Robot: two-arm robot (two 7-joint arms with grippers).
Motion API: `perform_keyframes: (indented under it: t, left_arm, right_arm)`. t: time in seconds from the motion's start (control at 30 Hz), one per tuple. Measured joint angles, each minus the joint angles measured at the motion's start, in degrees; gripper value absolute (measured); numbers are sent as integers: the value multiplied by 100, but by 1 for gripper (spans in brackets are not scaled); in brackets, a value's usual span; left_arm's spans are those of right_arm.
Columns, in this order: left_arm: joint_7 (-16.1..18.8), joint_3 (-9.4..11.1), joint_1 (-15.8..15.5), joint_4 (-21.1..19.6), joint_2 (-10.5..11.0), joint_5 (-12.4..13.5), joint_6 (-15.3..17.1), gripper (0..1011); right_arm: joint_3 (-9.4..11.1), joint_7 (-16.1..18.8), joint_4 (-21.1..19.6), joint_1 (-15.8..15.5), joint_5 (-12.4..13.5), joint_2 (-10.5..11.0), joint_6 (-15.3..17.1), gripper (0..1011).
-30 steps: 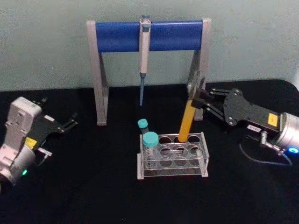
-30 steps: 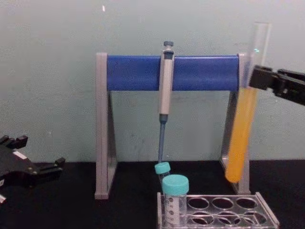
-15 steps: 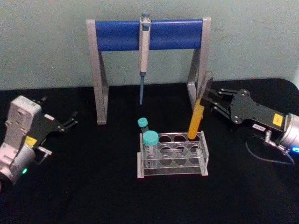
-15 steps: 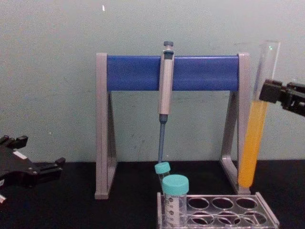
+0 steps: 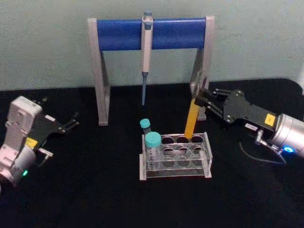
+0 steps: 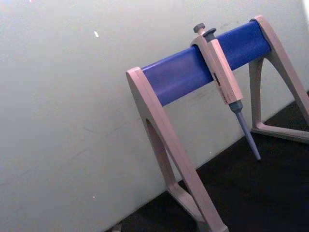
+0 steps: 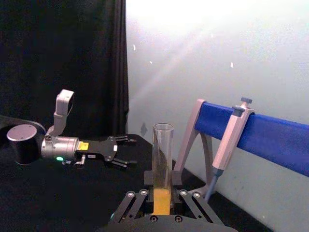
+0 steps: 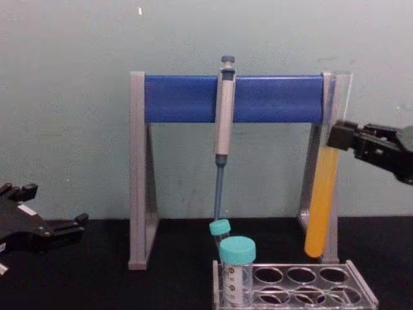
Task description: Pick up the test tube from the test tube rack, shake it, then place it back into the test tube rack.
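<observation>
Holding the test tube (image 5: 191,121) by its upper part, the right gripper (image 5: 197,100) has its fingers pinching the glass; the tube hangs tilted above the back row of the test tube rack (image 5: 175,174), its round bottom clear of the holes, so we judge it lifted out and not yet returned. Our first worry is the open mouth: the tube is uncapped and the orange-yellow liquid fills much of it, so a hard shake or a deeper tilt could throw liquid onto the counter (image 5: 95,190). Second, the pinch is on smooth glass, and a sharp swing could let the tube slide down through the fingers. Third, the grey leg of the pipette stand (image 5: 203,61) sits close behind the tube; a wide swing could knock glass against it. On the way back down, the tilt matters most: a slanted tube could catch a hole's rim and shove the light rack, or tip the teal-capped tubes (image 5: 152,140) at its left end. The left gripper (image 5: 61,114) rests well apart at the counter's left, fingers spread and holding nothing.
</observation>
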Motion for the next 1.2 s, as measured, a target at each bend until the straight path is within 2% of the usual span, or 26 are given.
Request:
perform_keyframes:
  t: [0.77,1.2]
  left_arm:
    - [0,0,0,0,0,0,0,1001]
    - [0,0,0,0,0,0,0,1001]
  right_arm:
    - [-234,-231,497,247,-401,-319,203,204]
    - [-322,-268,693,303,-574,-384,298,204]
